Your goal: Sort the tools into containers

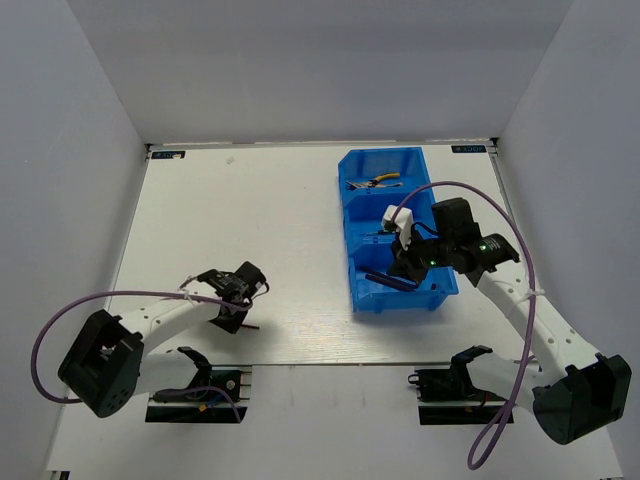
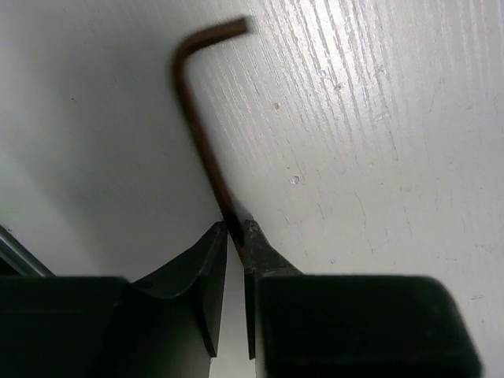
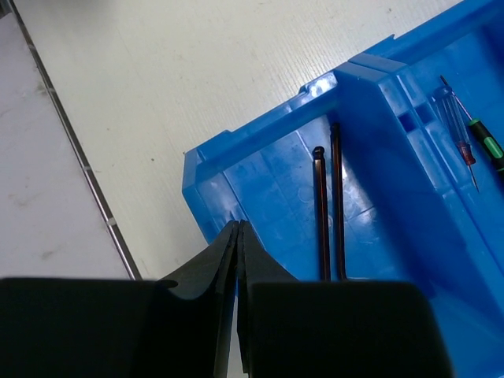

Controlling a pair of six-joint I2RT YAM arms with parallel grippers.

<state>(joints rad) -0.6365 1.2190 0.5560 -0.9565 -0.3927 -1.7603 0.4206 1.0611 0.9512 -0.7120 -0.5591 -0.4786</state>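
Note:
My left gripper is shut on the long shaft of a dark brown L-shaped hex key, low over the white table near its front edge; from above, gripper and key sit left of centre. The blue bin stands at the right. My right gripper is shut and empty, over the bin's near compartment. Two dark hex keys lie there side by side. The red-blue screwdriver and the green-black one lie in the middle compartment. Yellow-handled pliers lie in the far compartment.
The white table is walled at the back and both sides. Its front edge runs just below my left gripper, with a metal strip along it. Purple cables loop from both arms.

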